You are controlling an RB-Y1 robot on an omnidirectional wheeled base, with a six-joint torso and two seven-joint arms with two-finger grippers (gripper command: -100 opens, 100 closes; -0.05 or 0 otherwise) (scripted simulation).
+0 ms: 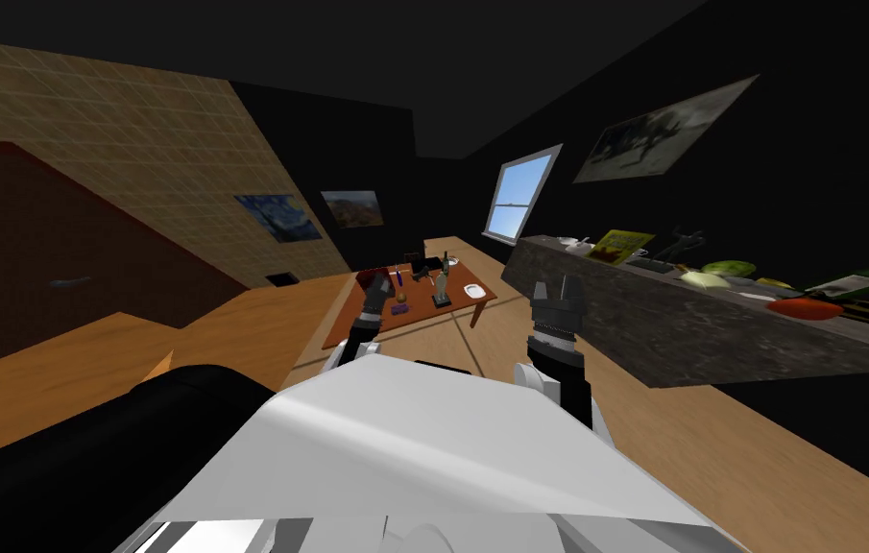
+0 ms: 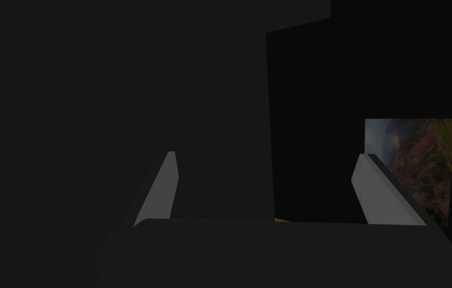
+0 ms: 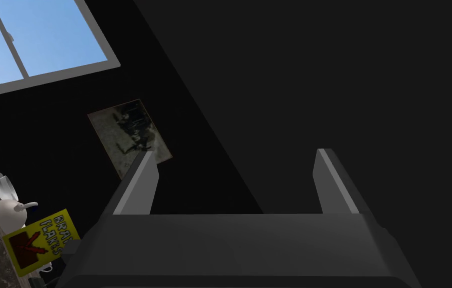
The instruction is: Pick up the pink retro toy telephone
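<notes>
A low orange-brown table stands ahead on the wooden floor with several small things on it. A small dark-reddish thing sits at its far left part, right beside my left gripper; it is too small to tell whether it is the telephone. My left gripper is raised over the table's near edge, open, with nothing between its fingers. My right gripper hangs to the right of the table, in front of the counter. This right gripper is also open and holds nothing.
On the table are a purple thing, a small statuette and a white dish. A long dark stone counter runs along the right, carrying a yellow box, a white teapot and vegetables. A black bulk lies at my left.
</notes>
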